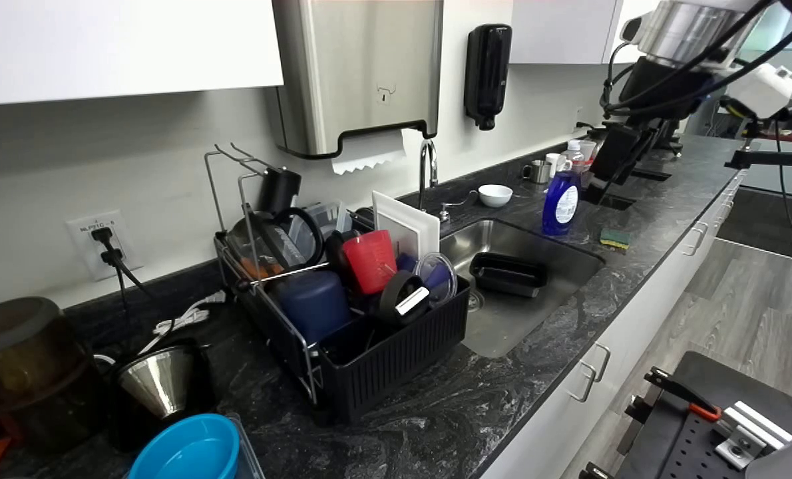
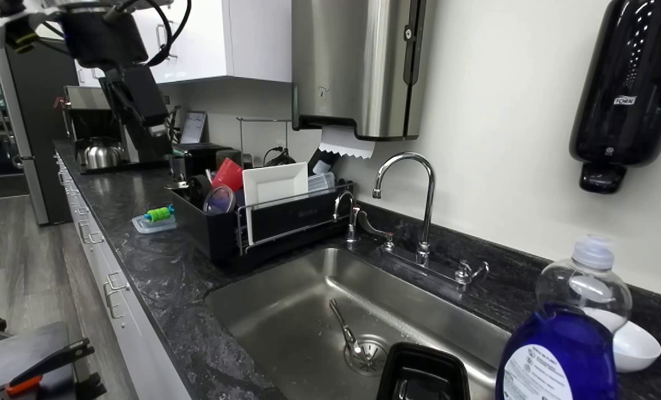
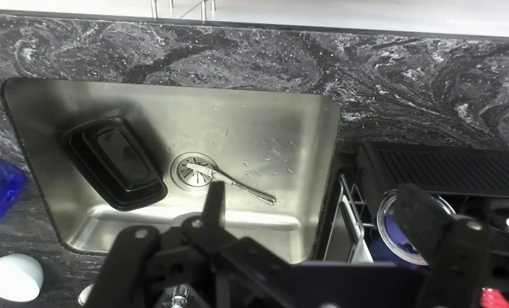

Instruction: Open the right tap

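The right tap is a small chrome lever handle at the right of the faucet base in an exterior view. It also shows as a chrome handle beside the white bowl. The tall curved spout stands left of it, and a matching left handle is beyond the spout. My gripper is open and empty above the sink and dish rack side. It hangs in the air, apart from the tap, in both exterior views. In the wrist view the gripper body hides most of the faucet.
The dish rack stands beside the sink. A black tray and a knife lie in the sink. A blue soap bottle and white bowl are near the tap. The towel dispenser hangs above.
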Available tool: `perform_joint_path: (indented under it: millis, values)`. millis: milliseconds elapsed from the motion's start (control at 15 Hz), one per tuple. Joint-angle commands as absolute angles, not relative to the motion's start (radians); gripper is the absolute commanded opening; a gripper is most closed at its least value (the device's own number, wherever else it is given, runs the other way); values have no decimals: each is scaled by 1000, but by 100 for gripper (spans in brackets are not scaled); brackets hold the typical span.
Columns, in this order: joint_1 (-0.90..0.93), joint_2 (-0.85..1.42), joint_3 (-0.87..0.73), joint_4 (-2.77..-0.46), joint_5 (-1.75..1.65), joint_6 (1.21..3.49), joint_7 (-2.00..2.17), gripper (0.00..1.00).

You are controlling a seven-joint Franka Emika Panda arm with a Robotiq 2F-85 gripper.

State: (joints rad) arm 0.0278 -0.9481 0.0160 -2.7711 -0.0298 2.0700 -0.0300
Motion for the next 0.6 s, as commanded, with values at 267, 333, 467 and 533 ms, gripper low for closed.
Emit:
perform_joint_path:
  millis: [267, 333, 467, 533]
  values:
    - [20, -791, -60, -2780, -38, 2266, -111, 100]
    - [18, -764, -69, -2780, -39, 2297, -121, 100]
    - [11, -696, -87, -2773, -44, 2359, -144, 100]
    - [5, -660, -94, -2768, -48, 2390, -153, 100]
